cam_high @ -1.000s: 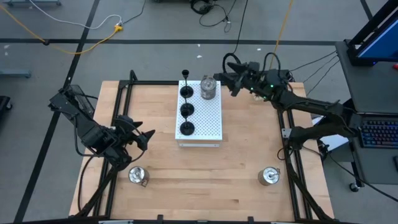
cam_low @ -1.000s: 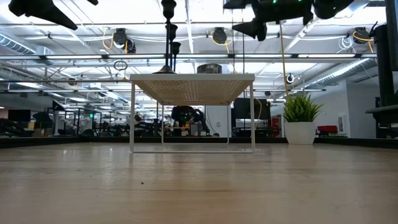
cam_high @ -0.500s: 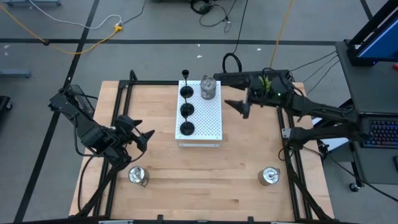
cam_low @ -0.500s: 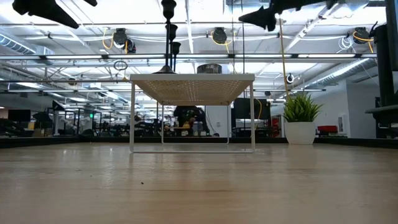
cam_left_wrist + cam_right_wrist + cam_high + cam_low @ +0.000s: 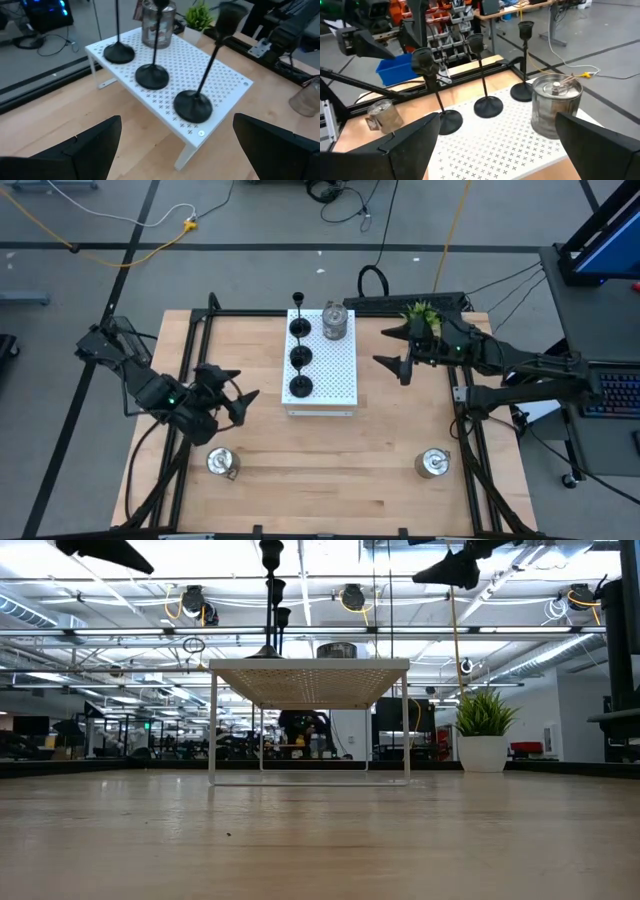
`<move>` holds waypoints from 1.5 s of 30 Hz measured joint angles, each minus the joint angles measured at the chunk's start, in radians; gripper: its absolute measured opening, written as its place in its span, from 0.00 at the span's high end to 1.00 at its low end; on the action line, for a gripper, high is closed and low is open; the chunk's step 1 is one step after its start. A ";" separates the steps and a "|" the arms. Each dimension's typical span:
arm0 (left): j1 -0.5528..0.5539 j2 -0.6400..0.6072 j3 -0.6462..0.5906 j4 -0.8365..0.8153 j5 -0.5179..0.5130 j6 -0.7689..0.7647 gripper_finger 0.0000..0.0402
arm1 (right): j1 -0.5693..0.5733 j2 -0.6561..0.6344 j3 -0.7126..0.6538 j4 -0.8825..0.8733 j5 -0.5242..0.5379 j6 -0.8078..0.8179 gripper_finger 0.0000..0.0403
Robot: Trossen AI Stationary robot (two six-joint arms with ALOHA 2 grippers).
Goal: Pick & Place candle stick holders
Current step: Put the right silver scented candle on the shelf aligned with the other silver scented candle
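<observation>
Three black candle stick holders (image 5: 299, 358) stand in a row on the white perforated board (image 5: 335, 375), on their round bases. A silver holder (image 5: 335, 322) stands at the board's far end. Two more silver holders stand on the table, one near left (image 5: 222, 463) and one near right (image 5: 432, 464). My left gripper (image 5: 240, 395) is open and empty, left of the board; its wrist view shows the nearest black holder (image 5: 192, 105) ahead. My right gripper (image 5: 395, 350) is open and empty, right of the board, facing the silver holder (image 5: 555, 107).
A small green potted plant (image 5: 422, 313) stands at the table's far right, behind my right arm. The board is raised on thin legs (image 5: 212, 730) in the table's far middle. Black frame rails (image 5: 200, 330) run along the table's left and right sides.
My right gripper has drawn back from beside the silver holder on the board, going toward the table's near edge and a little to the right, which uncovers the plant. My left gripper has shifted slightly toward the board.
</observation>
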 joint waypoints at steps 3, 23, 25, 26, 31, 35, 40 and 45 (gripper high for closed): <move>0.026 0.002 0.000 0.082 0.014 0.093 0.03 | 0.018 0.000 0.000 -0.002 0.003 0.000 0.04; 0.271 -0.164 -0.343 0.726 0.313 0.576 0.03 | 0.053 -0.012 0.000 -0.085 -0.077 0.056 0.04; 0.298 -0.221 -0.373 0.727 0.313 0.598 0.03 | 0.069 -0.014 0.000 -0.089 -0.127 0.053 0.04; 0.310 -0.254 -0.390 0.730 0.313 0.604 0.03 | 0.083 -0.016 0.000 -0.085 -0.140 0.044 0.04; 0.324 -0.404 -0.500 0.734 0.313 0.596 0.03 | 0.181 -0.026 0.000 -0.097 -0.077 0.022 0.04; 0.297 -0.485 -0.598 0.789 0.312 0.584 0.03 | 0.284 -0.027 0.000 -0.146 0.065 0.025 0.04; 0.270 -0.540 -0.680 0.796 0.274 0.526 0.03 | 0.433 -0.027 0.000 -0.153 0.170 0.073 0.04; 0.249 -0.560 -0.702 0.791 0.252 0.502 0.03 | 0.571 -0.026 0.000 -0.236 0.213 0.227 0.04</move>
